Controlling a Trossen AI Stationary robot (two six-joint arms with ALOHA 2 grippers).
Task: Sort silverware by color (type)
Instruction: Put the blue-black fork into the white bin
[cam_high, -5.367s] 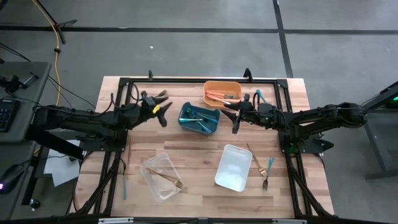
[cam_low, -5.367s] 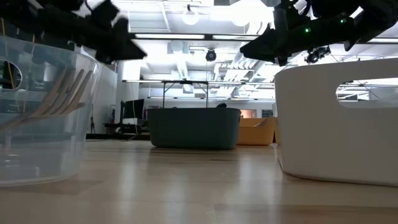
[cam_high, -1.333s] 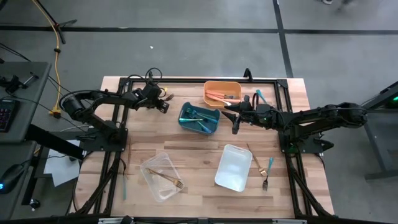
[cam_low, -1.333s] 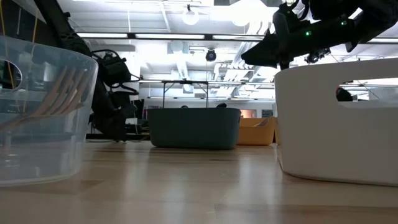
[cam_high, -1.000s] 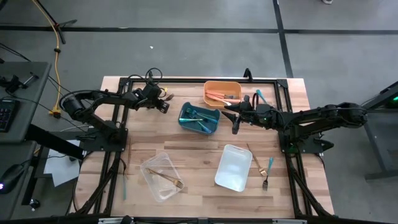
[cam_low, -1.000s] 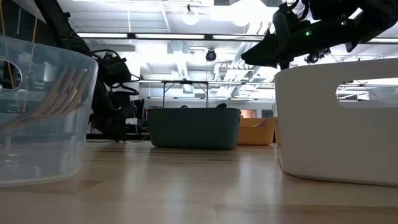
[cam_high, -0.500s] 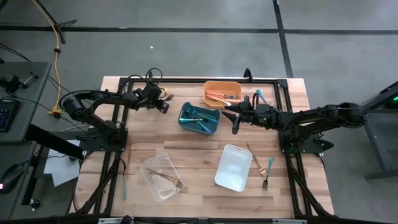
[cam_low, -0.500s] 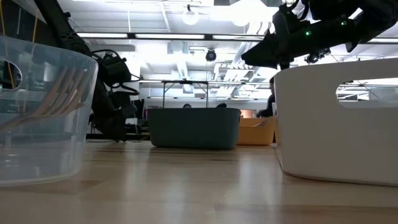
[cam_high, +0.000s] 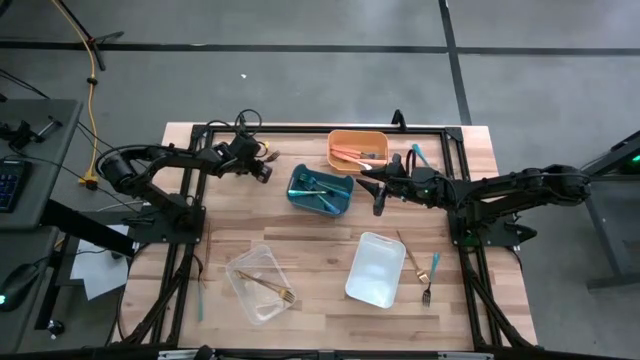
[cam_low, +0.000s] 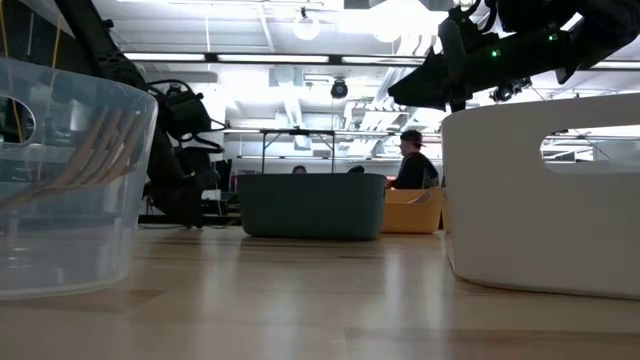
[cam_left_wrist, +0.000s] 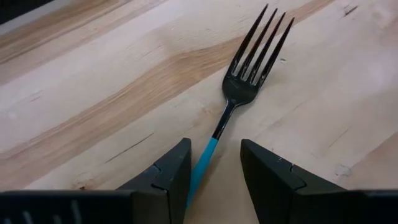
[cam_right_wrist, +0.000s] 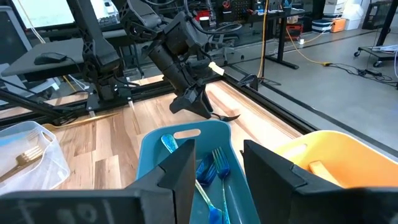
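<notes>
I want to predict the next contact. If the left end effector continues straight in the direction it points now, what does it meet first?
Most likely the teal-handled fork on the table. The left end effector stands open, and the fork's handle already lies between its fingers, tines pointing away. How high it hovers above the handle is unclear.

Wooden table (cam_high: 320, 225) with black frame, orange bin (cam_high: 357, 150) at 12 o'clock, blue bin (cam_high: 320, 189) just beside it toward centre, clear bin (cam_high: 256, 283) at 7 o'clock, white bin (cam_high: 375, 268) at 5 o'clock, seated person (cam_low: 410, 165) in the room beyond.
</notes>
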